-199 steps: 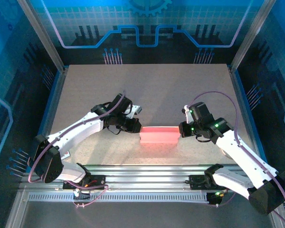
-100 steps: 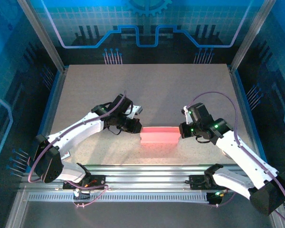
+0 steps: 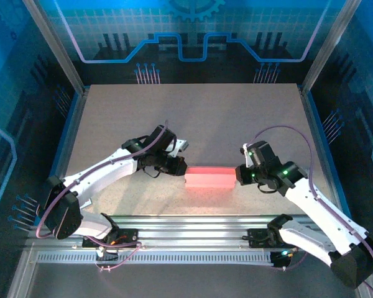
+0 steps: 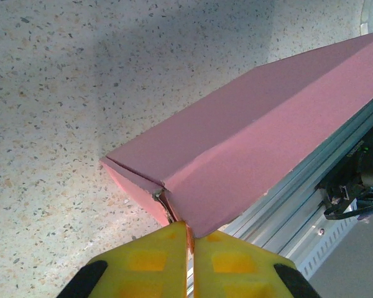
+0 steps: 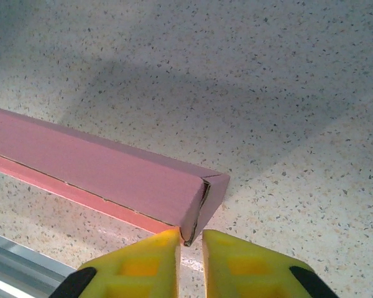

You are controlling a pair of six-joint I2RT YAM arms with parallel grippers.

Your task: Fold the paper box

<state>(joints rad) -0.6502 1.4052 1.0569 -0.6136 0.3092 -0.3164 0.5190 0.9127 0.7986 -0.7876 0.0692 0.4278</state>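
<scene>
The paper box [image 3: 209, 177] lies as a slim pink closed box on the speckled table, running left to right between the two arms. My left gripper [image 3: 181, 167] is at its left end. In the left wrist view the yellow fingers [image 4: 149, 261] are pressed together on a thin pink edge of the paper box [image 4: 255, 136], so that gripper [image 4: 190, 233] is shut on it. My right gripper [image 3: 239, 176] is at the right end. In the right wrist view its jaws [image 5: 191, 239] stand a little apart, with the end corner of the paper box [image 5: 99, 167] just at the gap.
An aluminium rail [image 3: 193, 223] runs along the near table edge, close in front of the box; it also appears in the left wrist view as the rail [image 4: 311, 211]. Blue enclosure walls [image 3: 68, 124] bound the table on both sides and at the back.
The box has shifted very slightly, but otherwise looks the same. The right gripper has shifted slightly nearer and its jaws have parted. The left gripper has stayed shut.
</scene>
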